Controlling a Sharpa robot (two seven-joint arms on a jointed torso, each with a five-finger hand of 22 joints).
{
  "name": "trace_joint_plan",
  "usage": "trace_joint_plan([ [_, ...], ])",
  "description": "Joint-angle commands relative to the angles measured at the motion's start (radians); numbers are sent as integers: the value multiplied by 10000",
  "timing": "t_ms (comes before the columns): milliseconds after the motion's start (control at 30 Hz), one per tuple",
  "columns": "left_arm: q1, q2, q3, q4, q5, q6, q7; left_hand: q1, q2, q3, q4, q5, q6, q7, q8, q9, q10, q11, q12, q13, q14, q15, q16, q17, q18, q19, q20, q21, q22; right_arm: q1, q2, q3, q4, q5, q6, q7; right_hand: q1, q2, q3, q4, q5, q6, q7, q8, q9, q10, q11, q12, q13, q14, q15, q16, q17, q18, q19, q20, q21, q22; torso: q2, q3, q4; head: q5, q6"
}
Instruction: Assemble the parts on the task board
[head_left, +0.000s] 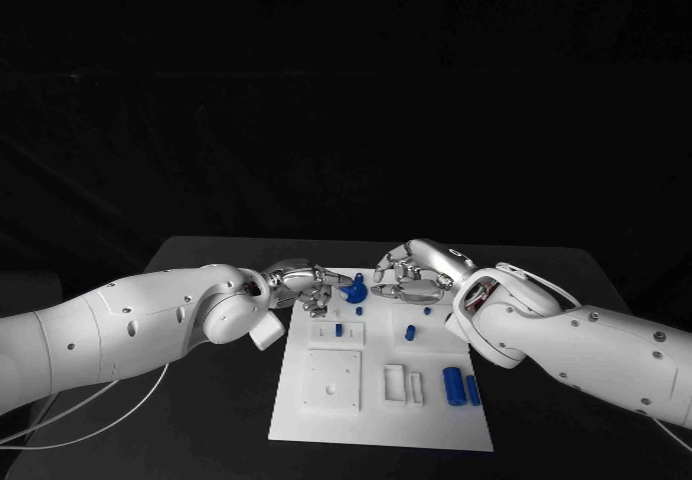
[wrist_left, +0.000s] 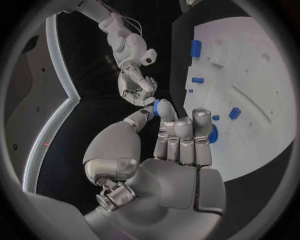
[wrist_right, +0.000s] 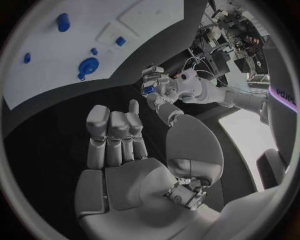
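Note:
The white task board (head_left: 375, 420) lies in the middle of the black table. My left hand (head_left: 296, 283) hovers over the board's far left corner and pinches a small blue part (head_left: 353, 290) between thumb and fingertip; that part (wrist_left: 155, 107) shows at the fingertips in the left wrist view, and my right wrist view catches it as well (wrist_right: 148, 90). My right hand (head_left: 411, 275) hangs just right of the part, fingers loosely bent and apart, holding nothing (wrist_right: 119, 145). Short blue pegs (head_left: 339, 329) (head_left: 410, 333) stand mid-board. Two blue cylinders (head_left: 453, 385) lie near its right edge.
White raised blocks (head_left: 333, 380) (head_left: 394, 383) sit on the board's near half. A round blue part (wrist_right: 89, 65) rests on the board near its far edge. A thin white cable (head_left: 87, 410) trails under my left arm. Bare black table (head_left: 577, 270) surrounds the board.

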Motion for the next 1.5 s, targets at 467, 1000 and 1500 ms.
trace_joint_plan([
  [467, 14, 120, -14, 179, -5504, -3171, -3288, 221, -310, 1139, -1088, 293, 413, -144, 188, -56, 526, -165, -92, -143, 449, -362, -20, -68, 14, 421, -1364, 40, 48, 40, -963, 667, -397, 314, -1060, 457, 26, -167, -276, 23, 518, -89, 117, -127, 10, -335, 28, -440, -291, -86, 53, -187, -64, 856, -118, -58, -194, 27, -6, 13, -7, 80, -159],
  [1000, 15, 463, -605, 72, -7817, -3264, -4781, 279, -548, 1200, -1018, 607, 713, -220, 148, -246, 927, -241, -309, -252, 804, -425, -142, -72, 73, 673, -1390, 37, -1, 223, -1015, 1136, -1070, 562, -1172, 608, 142, -205, -294, 92, 936, -79, 116, -152, 31, -318, 27, -464, -320, -71, 52, -238, -69, 856, -100, -51, -249, 21, -1, 0, 19, 159, -480],
  [1500, -262, 936, -602, -274, -8201, -3458, -4810, 220, -587, 1174, -1043, 1091, 855, -259, 165, -320, 1081, -277, -379, -249, 936, -457, -172, -23, 100, 781, -1390, 45, -2, 255, -840, 1171, -1261, 565, -1164, 671, 180, -205, -299, 95, 1028, -77, 117, -160, 37, -315, 27, -469, -325, -67, 52, -249, -68, 856, -96, -50, -260, 23, 17, -16, -12, 210, -643],
])
